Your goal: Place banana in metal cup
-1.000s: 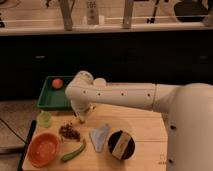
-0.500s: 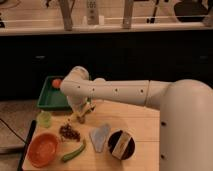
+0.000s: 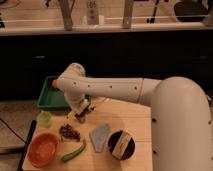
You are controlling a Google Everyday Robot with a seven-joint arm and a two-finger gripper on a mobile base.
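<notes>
Jaws stood closed, pointing down well above the pale wooden tabletop [image 3: 136, 119] beside the green rectangular tray [image 3: 49, 101]; the white arm [image 3: 115, 89] reached level across, wrist bent downward.

Your wooden table [image 3: 142, 125] carries a green tray [image 3: 50, 103] at back left — then a pale cup [image 3: 44, 118], orange bowl [image 3: 42, 149], green pod [image 3: 74, 152], dark red cluster [image 3: 70, 133], blue-grey cloth [image 3: 100, 136], dark round dish [image 3: 121, 145]. The gripper [image 3: 82, 112], closed, hangs beside the tray.
</notes>
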